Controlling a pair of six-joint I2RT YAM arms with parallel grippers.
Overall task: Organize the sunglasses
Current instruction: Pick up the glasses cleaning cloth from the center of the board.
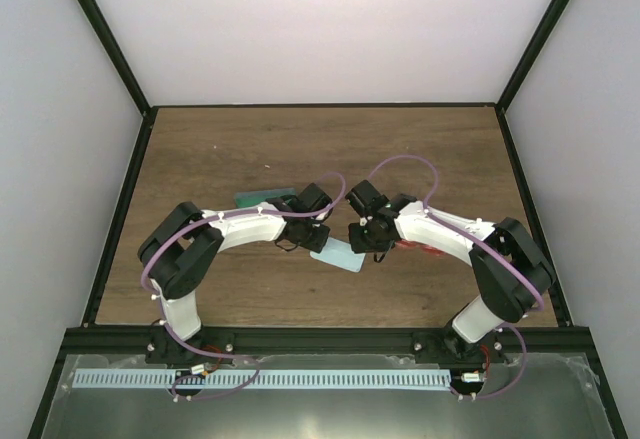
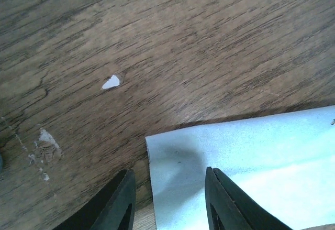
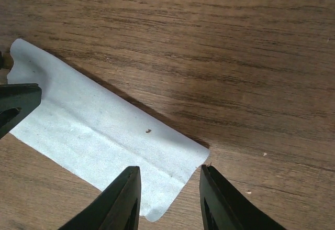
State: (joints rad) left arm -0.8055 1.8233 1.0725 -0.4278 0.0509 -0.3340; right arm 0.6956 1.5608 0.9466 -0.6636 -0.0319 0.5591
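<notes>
The small light blue cloth [image 1: 338, 255] lies flat on the wooden table between my two grippers. My left gripper [image 1: 312, 239] is open, its fingertips straddling the cloth's left corner [image 2: 172, 151] in the left wrist view [image 2: 168, 175]. My right gripper [image 1: 362, 241] is open over the cloth's other end [image 3: 104, 130], as the right wrist view [image 3: 170, 171] shows. The sunglasses [image 1: 424, 249] show only as a thin red strip, mostly hidden under my right arm. The case [image 1: 258, 198] lies behind my left arm, its green inside showing.
The wooden table [image 1: 250, 149] is walled on three sides by white panels with a black frame. A small white chip [image 2: 110, 81] marks the wood. The left gripper's finger [image 3: 15, 107] shows at the left edge of the right wrist view.
</notes>
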